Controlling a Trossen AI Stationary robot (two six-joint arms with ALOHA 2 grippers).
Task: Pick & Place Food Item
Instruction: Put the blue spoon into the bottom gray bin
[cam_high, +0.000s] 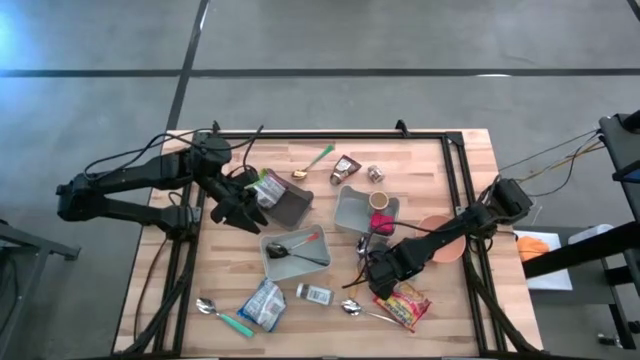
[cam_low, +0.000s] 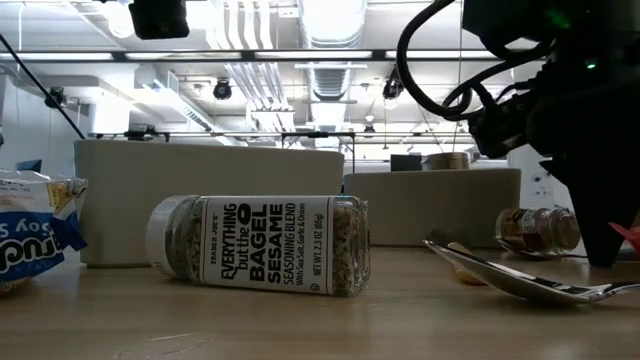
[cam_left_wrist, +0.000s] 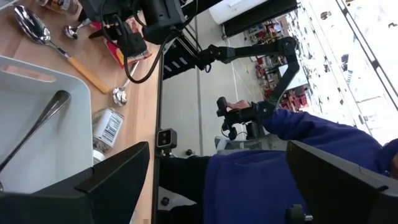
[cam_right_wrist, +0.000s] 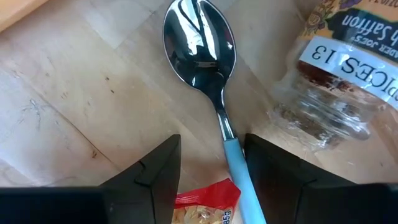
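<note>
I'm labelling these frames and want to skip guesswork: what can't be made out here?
- Right end effector: the right wrist view shows its fingers either side of the blue spoon handle, but not whether they touch it.
- Red snack packet: cut off by that view's edge.
- Small spice jar: label too blurred in the low view.
- Left end effector: holds nothing; the table below is out of frame.

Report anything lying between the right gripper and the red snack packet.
The right gripper, open, straddles a blue-handled spoon, whose handle runs along the edge of the red snack packet directly below it. A clear spice jar sits close beside one finger.
</note>
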